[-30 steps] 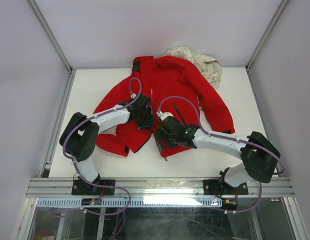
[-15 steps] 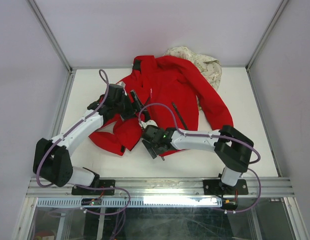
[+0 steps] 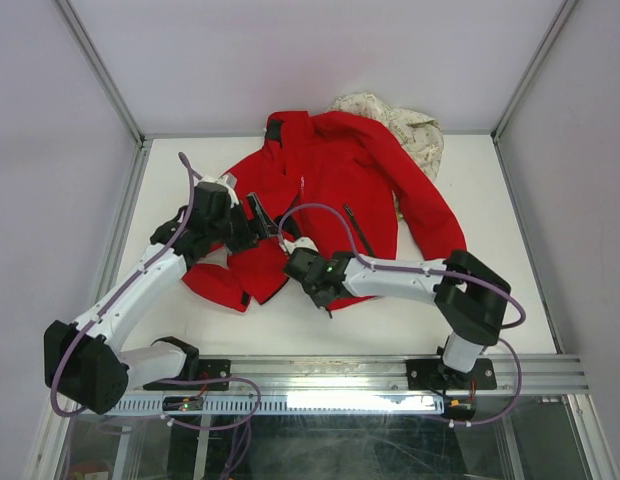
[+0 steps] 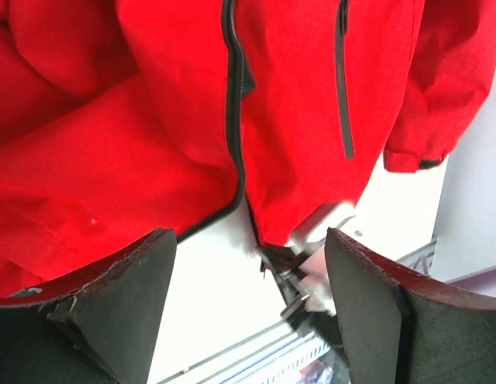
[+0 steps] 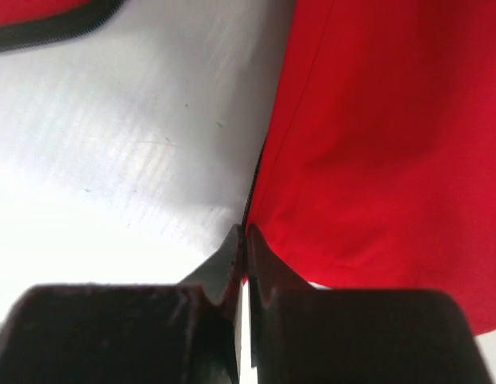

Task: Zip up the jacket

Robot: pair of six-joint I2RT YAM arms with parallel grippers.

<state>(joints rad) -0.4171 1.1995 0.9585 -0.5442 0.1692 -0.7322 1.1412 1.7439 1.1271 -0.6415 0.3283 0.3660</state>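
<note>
Over at about 9 o'clock on the desk (image 3: 180, 170), the left gripper (image 3: 258, 214) hangs with its jaws wide apart and nothing between them. It's well above the bunched-up left half of the jacket (image 3: 340, 170).

The jacket lies face up across the middle of the desk, collar at 12 o'clock and hem at 6 o'clock, with the front open. The left wrist view shows the dark zipper edge (image 4: 232, 104) running down one panel, with a wedge of bare desk between the two halves near the hem. So nothing's zipped yet. Imo we're on the very first step, getting hold of the two bottom ends.

Moving right, around 6 o'clock at the hem, the right gripper (image 5: 243, 237) has its jaws pressed together on the bottom corner of the other panel. Its own camera shows the dark edge running straight into the fingertips, so it looks clamped on the jacket there. It's a thin bite though, and I reckon it could slip.

Up at 1 o'clock a cream floral garment (image 3: 415, 125) pokes out from behind the jacket's shoulder. It's not part of this job.

My guess for the next move: the left gripper drops down and pinches the bottom of its own zip edge. Then both ends get pulled together and lined up so the zip can start. That's fiddly stuff, since the fabric is floppy. I also can't make out the slider in any view, so finding it comes first.
</note>
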